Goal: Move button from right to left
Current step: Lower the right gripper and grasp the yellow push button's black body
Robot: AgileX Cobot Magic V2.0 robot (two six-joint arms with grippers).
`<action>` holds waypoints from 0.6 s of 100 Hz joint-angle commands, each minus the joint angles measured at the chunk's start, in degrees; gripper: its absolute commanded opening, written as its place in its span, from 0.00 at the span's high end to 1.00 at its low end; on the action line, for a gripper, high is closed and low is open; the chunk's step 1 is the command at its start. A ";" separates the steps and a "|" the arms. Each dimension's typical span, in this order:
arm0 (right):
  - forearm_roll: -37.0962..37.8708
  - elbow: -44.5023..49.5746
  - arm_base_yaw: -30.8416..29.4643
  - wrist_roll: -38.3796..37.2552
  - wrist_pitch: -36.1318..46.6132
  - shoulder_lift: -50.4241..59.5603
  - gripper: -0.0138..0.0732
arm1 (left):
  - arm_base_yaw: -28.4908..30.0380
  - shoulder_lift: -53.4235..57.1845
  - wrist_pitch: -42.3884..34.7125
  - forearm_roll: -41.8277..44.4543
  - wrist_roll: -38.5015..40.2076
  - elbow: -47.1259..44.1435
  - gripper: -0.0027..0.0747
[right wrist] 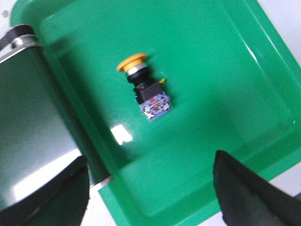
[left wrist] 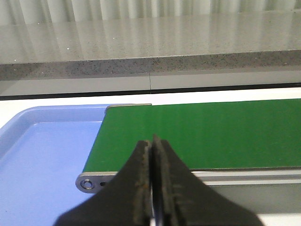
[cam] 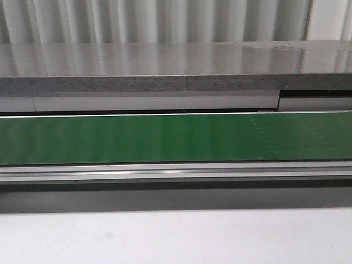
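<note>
The right gripper point(right wrist: 150, 188) is standing wide open, its two dark fingers point(right wrist: 249, 193) far apart and holding nothing. It is hanging above a green tray point(right wrist: 225, 61). Between the fingers and a little beyond them, the button point(right wrist: 143, 87) is lying on its side on the tray floor, apart from both fingers. Its round yellow mushroom cap is pointing toward the tray's far corner, a black collar is following it, and the boxy blue contact block, with small metal parts, is pointing toward the gripper. A small yellow detail is showing beside the collar. The picture is slightly blurred, so finer details cannot be told. Beside the tray, the end of a dark green conveyor belt point(right wrist: 28, 127) with a metal roller is showing.

The left gripper point(left wrist: 151, 188) is closed, its fingers point(left wrist: 138, 188) pressing together with nothing between them. It is hovering over the near edge of the green belt point(left wrist: 197, 136), just beside a blue tray point(left wrist: 42, 155) at the belt's end.

In the front view, the belt point(cam: 176, 137) is running across, with a grey stone ledge point(cam: 176, 66) behind it.
</note>
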State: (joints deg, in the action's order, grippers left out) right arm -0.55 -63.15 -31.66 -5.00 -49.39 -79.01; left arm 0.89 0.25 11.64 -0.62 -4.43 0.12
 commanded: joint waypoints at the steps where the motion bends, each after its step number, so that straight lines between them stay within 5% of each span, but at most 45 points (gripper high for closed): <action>1: 0.55 -2.80 -1.09 0.06 1.93 -2.59 0.21 | 0.08 1.99 -4.70 -0.24 0.44 -1.48 0.99; 20: 0.55 -3.74 -0.94 1.53 3.69 -10.07 0.21 | 0.08 1.99 -4.70 -0.24 0.44 -1.48 0.99; 60: 0.55 -3.74 -0.94 16.47 11.31 -21.55 0.21 | 0.08 1.99 -4.70 -0.24 0.44 -1.48 0.99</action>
State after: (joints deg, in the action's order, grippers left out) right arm -0.44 -65.05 -32.35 8.21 -41.99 -101.39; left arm 0.89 0.25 11.64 -0.62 -4.43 0.12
